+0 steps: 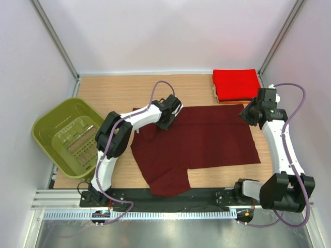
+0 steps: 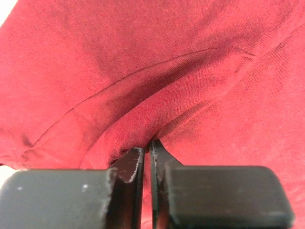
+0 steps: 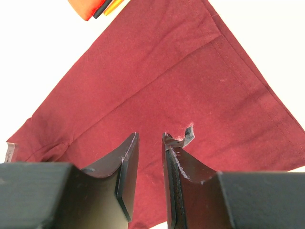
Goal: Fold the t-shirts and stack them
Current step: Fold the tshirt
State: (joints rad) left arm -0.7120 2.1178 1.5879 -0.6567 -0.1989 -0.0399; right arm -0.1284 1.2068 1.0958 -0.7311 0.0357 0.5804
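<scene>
Plainly, the maroon t-shirt lies spread across the middle of the wooden table, one sleeve trailing toward the lower centre of the top view. A folded bright red t-shirt sits in the upper right corner and an olive-green basket at the left edge. The maroon shirt is thin, limp cloth. It looks light and not fragile, likely to sag and drag rather than hold a shape, so a pinch at a hem, seam or corner should serve best. The left gripper sits on the shirt's upper left part, its jaws closed together on a raised pucker of the fabric. The right gripper hangs over the shirt's upper right corner, jaws a little apart with nothing between them. I cannot tell how many layers the left pinch has caught. Nor can I see what lies under the red shirt beyond a thin orange edge, and I cannot make out the collar.
</scene>
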